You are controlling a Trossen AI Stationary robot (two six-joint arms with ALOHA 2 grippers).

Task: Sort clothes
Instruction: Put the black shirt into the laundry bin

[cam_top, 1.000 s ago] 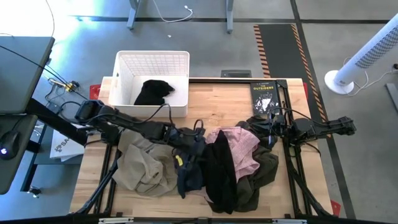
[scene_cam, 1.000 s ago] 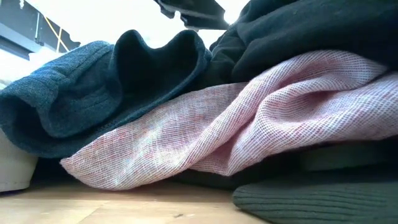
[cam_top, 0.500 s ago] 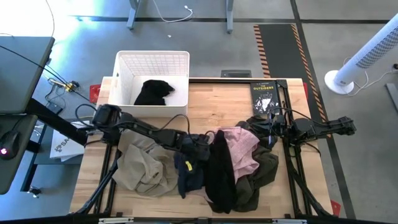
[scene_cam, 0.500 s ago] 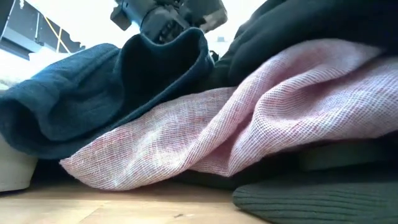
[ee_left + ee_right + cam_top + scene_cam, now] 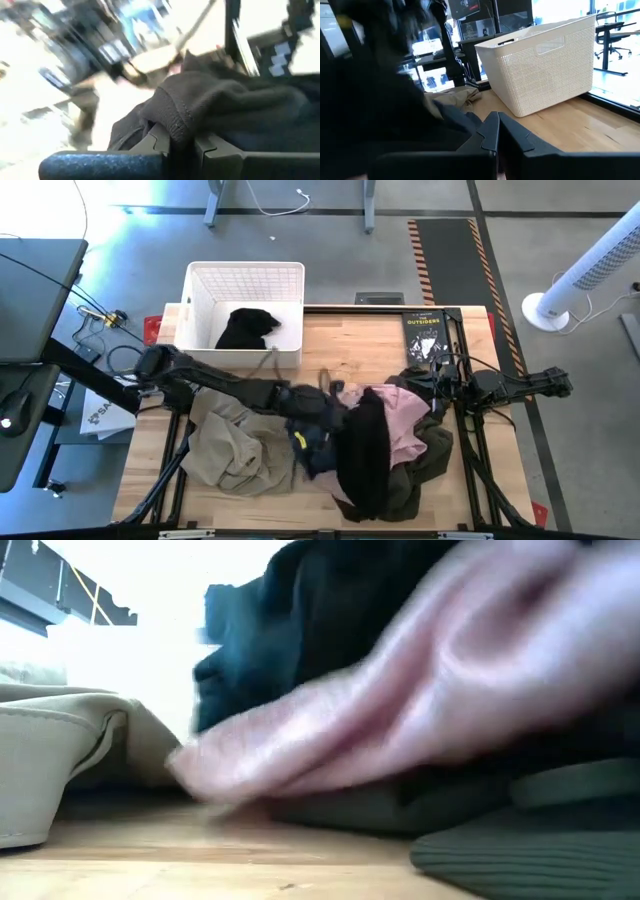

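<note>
A: Since the earlier frame the left gripper [image 5: 335, 412] has risen a little and its jaws have snapped from wide open to closed. The black garment [image 5: 362, 455] and the light pink garment [image 5: 403, 425] have bunched up and slid toward the right side of the worktop [image 5: 350, 345], and the navy-grey piece [image 5: 315, 448] has shifted with them.

B: Closed on what?

A: The left wrist view shows a dark hemmed fold of the black garment [image 5: 200, 107] pinched right at the jaws, so I read it as a grip on that one. The low view is all smear: pink cloth [image 5: 400, 690] and dark cloth mid-motion.

B: And the right arm?

A: The right gripper [image 5: 443, 392] waits at the pile's far right edge, jaws shut with nothing clearly in them, its wrist view looking toward the white basket [image 5: 545, 60].

B: Where's everything else?

A: The khaki-beige garment [image 5: 232, 448] lies spread at the left of the pile, the dark olive-green one [image 5: 425, 465] underneath on the right. One black item already sits in the basket [image 5: 245, 275] at the worktop's back left corner. A black book [image 5: 425, 335] lies at the back right, close beside the clothes.

B: So the step?

A: Picking out one garment. Next, I'd judge, it needs a lift high enough to peel the black cloth off the pink, then a carry to the basket – tangled layers may drag along
</note>
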